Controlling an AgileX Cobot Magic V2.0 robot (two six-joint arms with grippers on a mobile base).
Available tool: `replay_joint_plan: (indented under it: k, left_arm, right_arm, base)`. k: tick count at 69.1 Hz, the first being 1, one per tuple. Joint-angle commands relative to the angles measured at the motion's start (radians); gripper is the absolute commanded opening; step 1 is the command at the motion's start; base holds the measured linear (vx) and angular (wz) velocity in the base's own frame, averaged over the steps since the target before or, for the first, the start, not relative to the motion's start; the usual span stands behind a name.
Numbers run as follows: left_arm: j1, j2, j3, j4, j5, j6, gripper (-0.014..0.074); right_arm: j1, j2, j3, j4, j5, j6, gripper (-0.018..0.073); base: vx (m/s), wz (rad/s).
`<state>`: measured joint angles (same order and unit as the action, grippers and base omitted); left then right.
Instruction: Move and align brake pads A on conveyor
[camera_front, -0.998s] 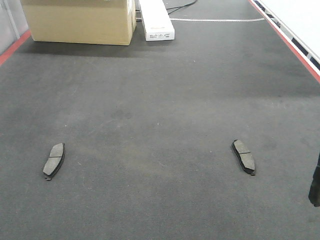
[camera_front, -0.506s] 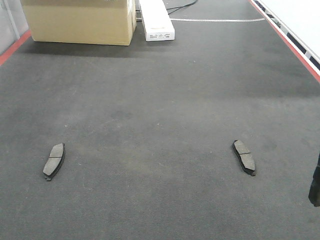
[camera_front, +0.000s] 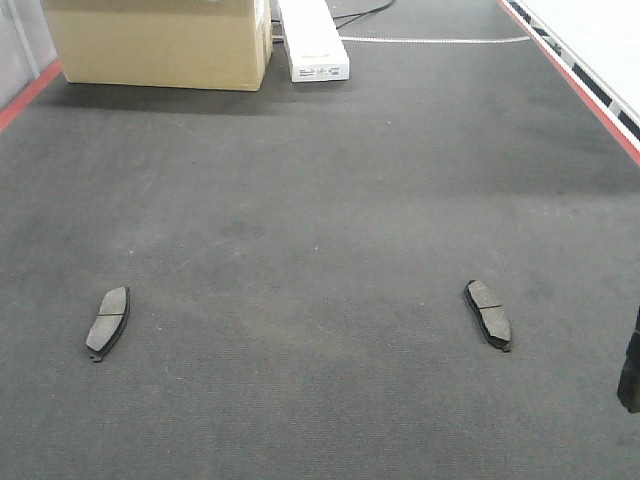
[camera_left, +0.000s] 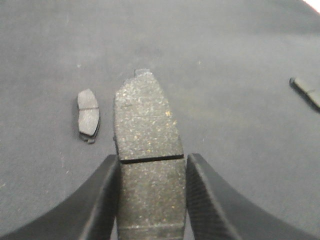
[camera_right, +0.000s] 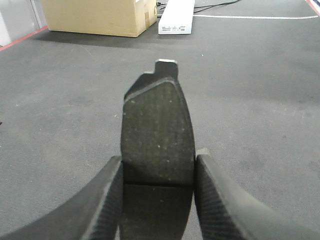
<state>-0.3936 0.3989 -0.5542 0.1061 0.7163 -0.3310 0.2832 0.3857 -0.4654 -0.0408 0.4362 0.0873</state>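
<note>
Your left gripper (camera_left: 152, 187) clenches one brake pad (camera_left: 149, 150), and your right gripper (camera_right: 157, 192) clenches another pad (camera_right: 157, 140). Two more pads lie on the belt (camera_front: 320, 200), one at 8 o'clock (camera_front: 108, 321) and one at 4 o'clock (camera_front: 487, 313), well apart. Lower each held pad flat near its neighbour, groove parallel, before you release.

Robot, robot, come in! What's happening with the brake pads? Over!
Left gripper shut on brake pad. Right gripper shut on another pad. Two pads lying on conveyor. Nothing in the way.
</note>
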Motion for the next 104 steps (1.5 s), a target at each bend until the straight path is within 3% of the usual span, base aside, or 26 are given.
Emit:
replay_joint_plan:
  k: [1, 26, 54, 81, 104]
  left_arm:
    - [-0.004, 0.046, -0.033, 0.004, -0.117, -0.028, -0.0003]
    - [-0.004, 0.532, -0.235, -0.02, -0.169, -0.028, 0.0006]
    - [-0.004, 0.971, -0.31, -0.162, -0.444, -0.028, 0.0041]
    - [-0.004, 1.23, -0.31, -0.162, -0.68, -0.028, 0.026]
    - [-0.004, 1.388, -0.31, -0.161, -0.784, -0.027, 0.0362]
  right_arm:
    - [-0.003, 0.005, -0.028, -0.009, -0.104, -0.008, -0.0004]
    - [-0.003, 0.005, -0.028, -0.009, -0.104, -0.008, -0.0004]
    - [-0.003, 0.005, -0.028, -0.009, -0.104, -0.008, -0.0004]
    - [-0.003, 0.005, -0.028, -0.009, -0.104, -0.008, -0.0004]
    - [-0.003, 0.005, -0.028, -0.009, -0.104, -0.008, -0.0004]
  base:
    - [0.0, 0.0]
    - [0.0, 0.0]
    - [0.0, 0.0]
    - [0.0, 0.0]
    - [0.0, 0.0]
